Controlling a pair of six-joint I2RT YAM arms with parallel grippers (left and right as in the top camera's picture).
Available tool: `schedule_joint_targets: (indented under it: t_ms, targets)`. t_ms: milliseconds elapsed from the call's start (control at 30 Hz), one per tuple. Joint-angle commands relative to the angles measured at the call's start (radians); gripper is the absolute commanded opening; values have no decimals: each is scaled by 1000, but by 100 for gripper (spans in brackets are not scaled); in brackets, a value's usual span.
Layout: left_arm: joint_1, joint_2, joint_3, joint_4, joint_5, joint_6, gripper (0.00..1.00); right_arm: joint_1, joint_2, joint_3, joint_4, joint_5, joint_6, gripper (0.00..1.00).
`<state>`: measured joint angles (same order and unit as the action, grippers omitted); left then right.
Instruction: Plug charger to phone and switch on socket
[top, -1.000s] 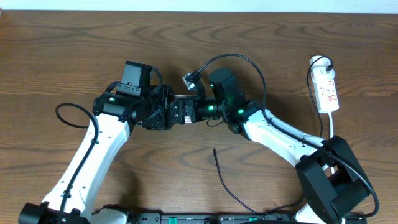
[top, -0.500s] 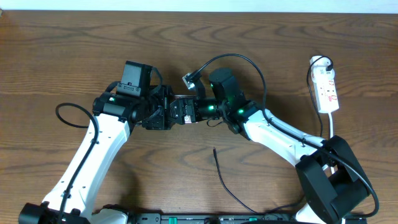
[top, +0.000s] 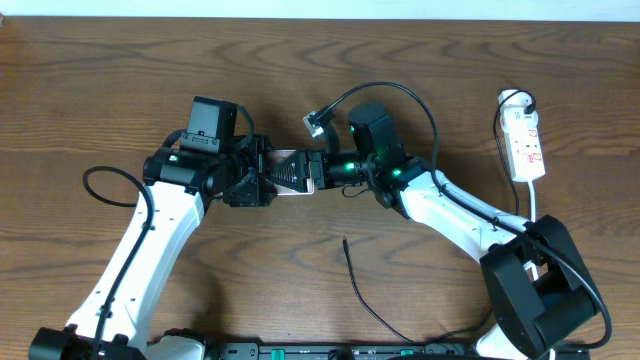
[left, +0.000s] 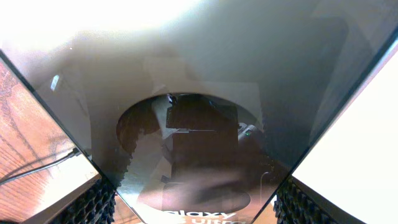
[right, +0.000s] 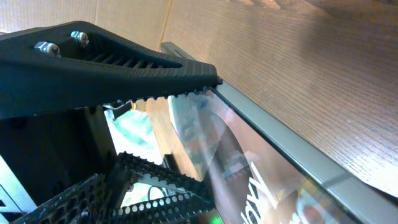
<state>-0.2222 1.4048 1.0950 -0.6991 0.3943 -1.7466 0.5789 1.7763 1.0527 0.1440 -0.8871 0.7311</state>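
On the wooden table (top: 100, 80), the phone (top: 290, 172) is clamped across its width by the left gripper (top: 265, 173). At the phone's other end the right gripper (top: 318, 172) is spread wide, with nothing held. The charger (top: 352, 272) is left lying apart, nearer the robot than the phone. The socket (top: 525, 143) is set well to the phone's right.

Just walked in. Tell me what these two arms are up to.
The left pincer holds the flat brownish glossy phone by its sides, between the two arms. The right pincer stands wide open at the phone's other end, gripping nothing. The thin black charger cable lies untouched on the wooden table, and the white power strip sits off to the right. Nothing is plugged into the phone yet.
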Motion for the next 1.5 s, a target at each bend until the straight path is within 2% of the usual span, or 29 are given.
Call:
schedule_joint_targets:
  t_ms: [0, 67, 200, 267, 533, 833, 1467]
  targets:
    - [3, -13, 22, 5, 16, 17, 7, -3, 1, 14, 1, -25, 8, 99]
    - [3, -13, 22, 5, 16, 17, 7, -3, 1, 14, 1, -25, 8, 98]
    - [3, -13, 22, 5, 21, 17, 7, -3, 1, 14, 1, -25, 8, 76]
    - [3, -13, 22, 6, 37, 17, 8, -3, 1, 14, 1, -25, 8, 70]
    - [3, -13, 22, 12, 71, 18, 7, -3, 1, 14, 2, -25, 8, 62]
    - [3, -13, 22, 12, 85, 22, 7, -3, 1, 14, 1, -29, 8, 40]
    - [3, -13, 22, 12, 85, 26, 7, -3, 1, 14, 1, -36, 8, 18]
